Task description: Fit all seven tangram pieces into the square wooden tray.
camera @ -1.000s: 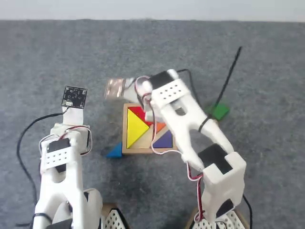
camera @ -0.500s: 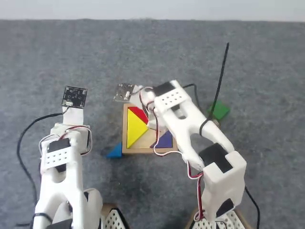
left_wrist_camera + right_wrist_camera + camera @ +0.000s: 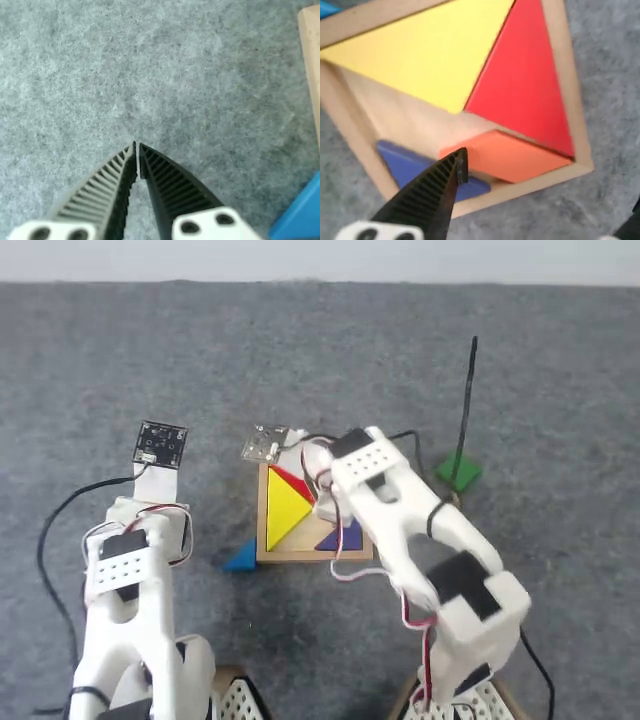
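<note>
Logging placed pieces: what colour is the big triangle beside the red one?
Yellow triangle, clearest in the right wrist view.

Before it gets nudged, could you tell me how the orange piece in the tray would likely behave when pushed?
The orange piece looks flat and rigid, so it should slide, not bend or roll. Its smooth painted face may be slippery. It seems to overlap the dark blue piece, so a push might rock it.
</note>
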`<control>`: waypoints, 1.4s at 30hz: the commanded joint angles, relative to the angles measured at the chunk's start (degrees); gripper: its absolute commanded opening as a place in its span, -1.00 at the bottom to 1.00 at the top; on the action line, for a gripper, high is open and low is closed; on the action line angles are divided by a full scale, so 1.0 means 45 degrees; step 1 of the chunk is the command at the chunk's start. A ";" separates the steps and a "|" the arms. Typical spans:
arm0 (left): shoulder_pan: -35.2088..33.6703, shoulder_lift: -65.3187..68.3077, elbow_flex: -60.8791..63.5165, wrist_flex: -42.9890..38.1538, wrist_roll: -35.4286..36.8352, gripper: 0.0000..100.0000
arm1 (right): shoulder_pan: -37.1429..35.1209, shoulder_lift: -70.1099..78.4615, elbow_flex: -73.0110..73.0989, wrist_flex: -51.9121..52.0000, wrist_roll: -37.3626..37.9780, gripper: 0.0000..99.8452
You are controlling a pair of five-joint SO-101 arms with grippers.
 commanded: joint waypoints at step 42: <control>-0.0078 -0.0449 -0.0029 -0.0234 -0.0137 -0.97 | 0.0459 -0.2237 0.3985 -0.2979 0.2481 -0.01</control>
